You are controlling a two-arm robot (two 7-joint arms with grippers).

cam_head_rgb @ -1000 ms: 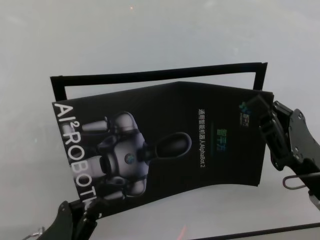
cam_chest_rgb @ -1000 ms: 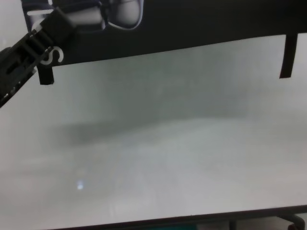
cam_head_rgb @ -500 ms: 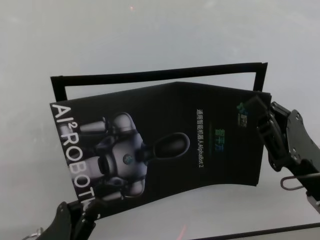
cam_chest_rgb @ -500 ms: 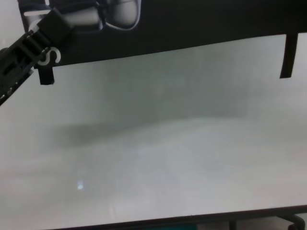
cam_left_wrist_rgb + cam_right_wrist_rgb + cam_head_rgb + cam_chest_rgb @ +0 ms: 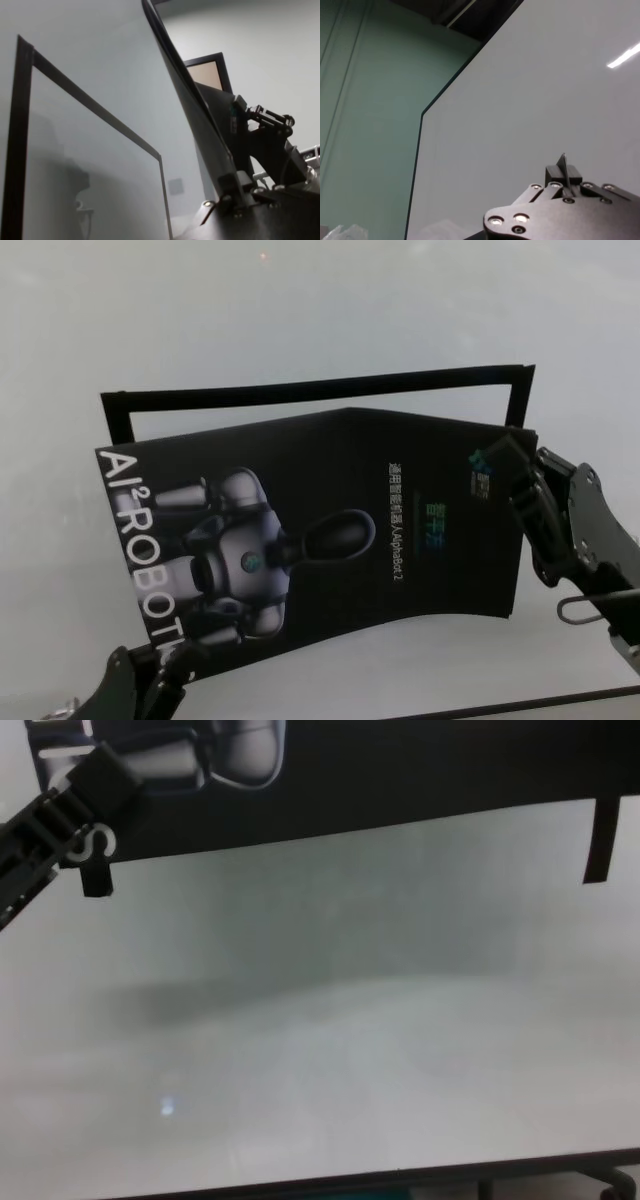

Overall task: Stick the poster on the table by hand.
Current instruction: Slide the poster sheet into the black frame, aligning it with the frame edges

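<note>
Poster: the poster [image 5: 330,525] hangs bowed above the surface, slung between the two pincers, its crease humped up in the middle and the robot picture and white letters facing up.
Left pincer: the left pincer [image 5: 165,665] is clamped on the poster's near corner, right at the end of the white letters; the chest view shows its ribbed links [image 5: 60,815] lying across the final "S".
Right pincer: the right pincer [image 5: 512,472] grips the opposite far corner, just beside the small logo; from its own wrist view only a thin sliver of the sheet's edge [image 5: 563,167] shows, pinched tight between the fingers.
Frame: a black strip frame [image 5: 320,388] lies flat on the surface beyond and under the poster, its far bar running past both pincers, one leg [image 5: 597,840] ending near the right side.
Surface: the white glossy surface [image 5: 330,1020] spreads wide on the near side of both pincers, out to its dark front edge.
</note>
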